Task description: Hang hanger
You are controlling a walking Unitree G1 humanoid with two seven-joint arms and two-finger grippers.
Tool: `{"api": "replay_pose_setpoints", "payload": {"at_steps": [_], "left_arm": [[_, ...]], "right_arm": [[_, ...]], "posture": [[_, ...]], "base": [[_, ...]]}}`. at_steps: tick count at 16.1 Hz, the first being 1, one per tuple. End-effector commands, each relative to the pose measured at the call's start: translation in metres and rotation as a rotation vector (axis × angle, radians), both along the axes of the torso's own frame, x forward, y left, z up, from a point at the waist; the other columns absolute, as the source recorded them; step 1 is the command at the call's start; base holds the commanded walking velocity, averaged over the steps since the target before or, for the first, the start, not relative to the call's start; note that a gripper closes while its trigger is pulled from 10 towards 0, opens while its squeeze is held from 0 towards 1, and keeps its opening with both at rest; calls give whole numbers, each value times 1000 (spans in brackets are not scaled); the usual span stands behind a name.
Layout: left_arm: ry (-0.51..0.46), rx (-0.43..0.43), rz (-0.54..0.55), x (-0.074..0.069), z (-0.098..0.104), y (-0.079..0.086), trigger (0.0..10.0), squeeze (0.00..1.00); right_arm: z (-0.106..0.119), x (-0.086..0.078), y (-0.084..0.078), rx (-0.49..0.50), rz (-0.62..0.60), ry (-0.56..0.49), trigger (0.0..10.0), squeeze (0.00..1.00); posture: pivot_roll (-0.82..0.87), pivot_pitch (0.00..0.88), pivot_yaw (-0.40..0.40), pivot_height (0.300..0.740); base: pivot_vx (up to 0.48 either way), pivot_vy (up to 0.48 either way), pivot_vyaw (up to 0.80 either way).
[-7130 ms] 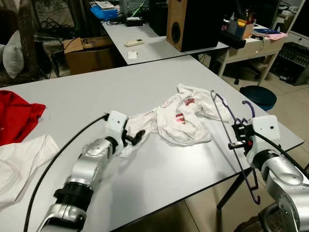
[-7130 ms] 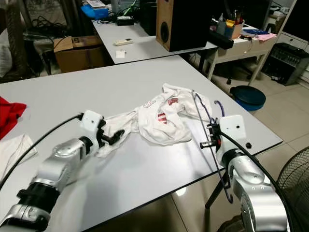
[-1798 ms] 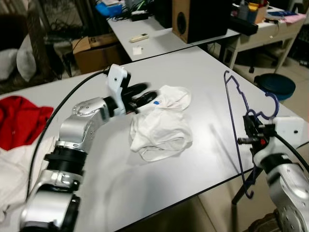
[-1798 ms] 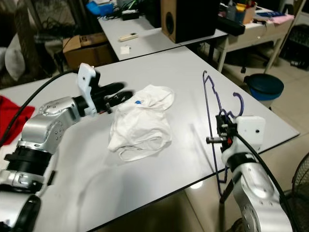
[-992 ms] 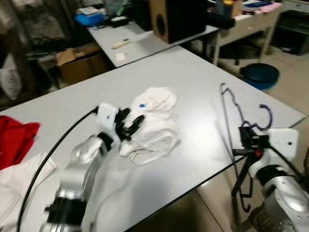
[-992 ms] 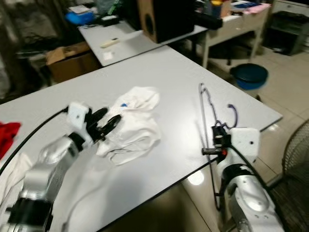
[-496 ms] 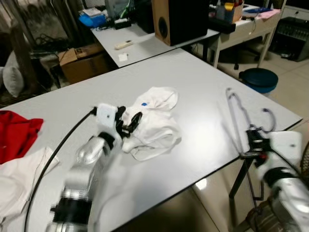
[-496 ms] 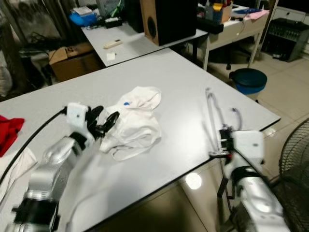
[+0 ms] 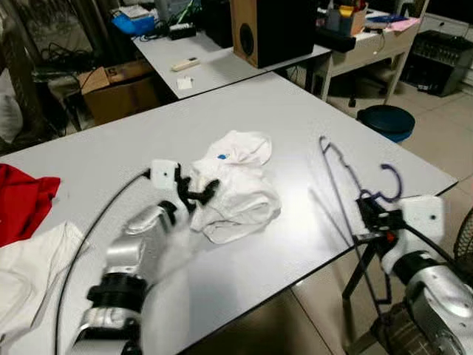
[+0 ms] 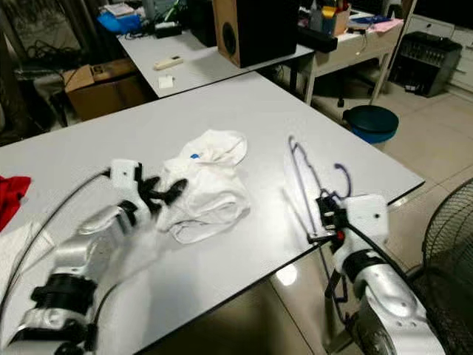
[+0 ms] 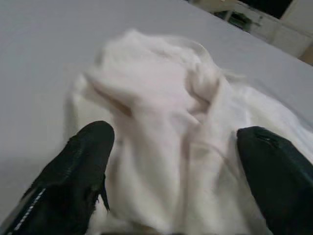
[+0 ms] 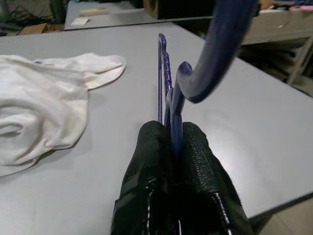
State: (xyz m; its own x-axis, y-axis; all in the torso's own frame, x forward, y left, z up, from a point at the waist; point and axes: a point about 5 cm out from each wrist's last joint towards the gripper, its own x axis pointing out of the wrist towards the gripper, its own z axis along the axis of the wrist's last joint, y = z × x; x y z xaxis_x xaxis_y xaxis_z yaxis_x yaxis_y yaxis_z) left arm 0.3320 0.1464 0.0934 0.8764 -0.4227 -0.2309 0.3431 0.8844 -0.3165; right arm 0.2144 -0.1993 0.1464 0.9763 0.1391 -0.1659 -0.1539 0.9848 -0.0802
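- Right gripper (image 12: 172,142): jaws clenched on the neck of the purple hanger (image 9: 346,185), just below its hook; held at the right edge of the tabletop (image 9: 111,155), near the front right corner.
- Purple hanger: thin wire, upright and tilted; the hook curls above the right gripper, one shoulder reaches up over the tabletop, the lower part hangs past the right edge toward the floor.
- Left gripper (image 11: 181,161): jaws spread wide, one black finger on each side of a fold of the white garment (image 9: 236,188), the cloth bunched between them; whether the fingers press it cannot be told.
- White garment: crumpled in a heap about the middle of the tabletop, a small blue mark on its upper fold; well apart from the hanger.
- Red cloth (image 9: 22,203): at the left edge of the tabletop.
- Second white cloth (image 9: 26,274): near the front left corner, just beside the red cloth.
- Black cable (image 9: 89,244): runs along the left arm to the wrist.
- Beyond the tabletop: a second table (image 9: 214,70) bearing a wooden speaker (image 9: 277,29) and a remote (image 9: 185,64); a cardboard box (image 9: 118,89); a round blue bin (image 9: 390,120) on the tiled floor off the right edge.
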Motion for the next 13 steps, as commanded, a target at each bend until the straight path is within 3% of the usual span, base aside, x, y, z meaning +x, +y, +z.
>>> {"api": "replay_pose_setpoints", "payload": {"at_steps": [1, 2, 4, 13], "left_arm": [[3, -24, 1, 2, 1, 2, 10000, 0], [18, -1, -22, -2, -5, 1, 10000, 0], [27, -2, -21, -4, -9, 0, 0, 0], [3, -46, -47, -5, -7, 0, 0, 0]], "right_arm": [[-2, 0, 1, 5, 24, 24, 10000, 0], [-3, 1, 1, 0, 32, 33, 10000, 0], [-2, 4, 1, -1, 40, 38, 10000, 0], [-3, 6, 3, -27, 58, 50, 10000, 0]], "posture": [[-107, 0, 94, 740], [-110, 0, 84, 740], [-105, 0, 70, 740], [-101, 0, 78, 740]], "base": [[0, 0, 0], [0, 0, 0], [0, 0, 0], [0, 0, 0]]}}
